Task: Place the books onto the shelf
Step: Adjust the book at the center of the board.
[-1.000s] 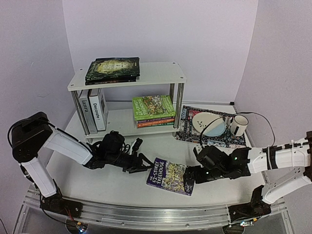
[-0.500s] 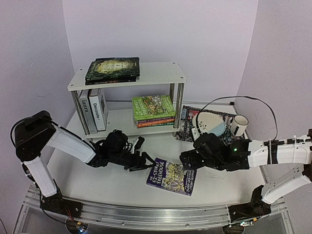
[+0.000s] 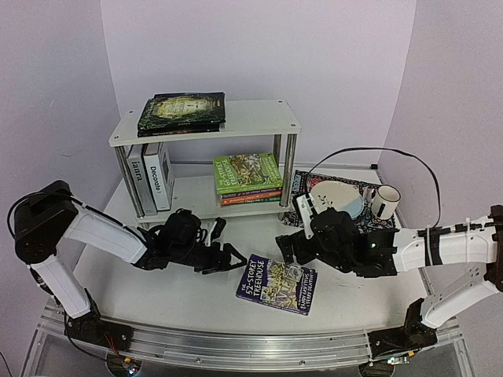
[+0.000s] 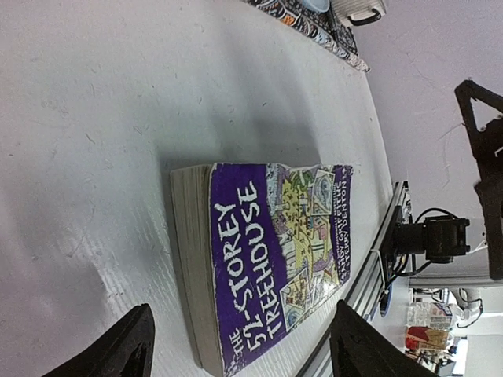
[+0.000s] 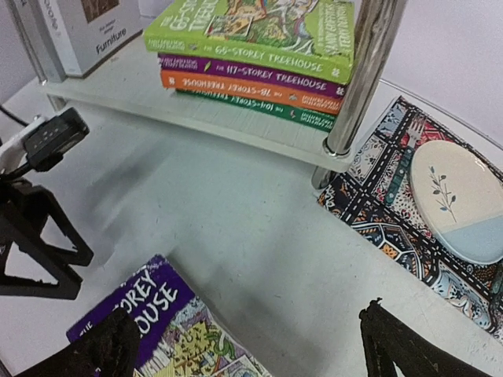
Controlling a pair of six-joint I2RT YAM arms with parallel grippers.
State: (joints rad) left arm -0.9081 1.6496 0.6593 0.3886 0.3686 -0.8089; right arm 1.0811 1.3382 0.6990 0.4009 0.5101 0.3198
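Currently I see the white two-tier shelf [image 3: 251, 118] at the back. Dark-covered books [image 3: 182, 111] lie flat on its top board. On its lower board two white hardbacks [image 3: 149, 184] stand upright at the left and a Treehouse stack [image 3: 247, 174] lies at the right. The purple "52-Storey Treehouse" paperback [image 3: 276, 284] lies flat on the table [image 3: 157, 290], well in front of the shelf. My left gripper [image 3: 228, 250], before the shelf's middle, is spread and grips nothing. My right gripper [image 3: 284, 250], before the shelf's right post, gapes wide and empty.
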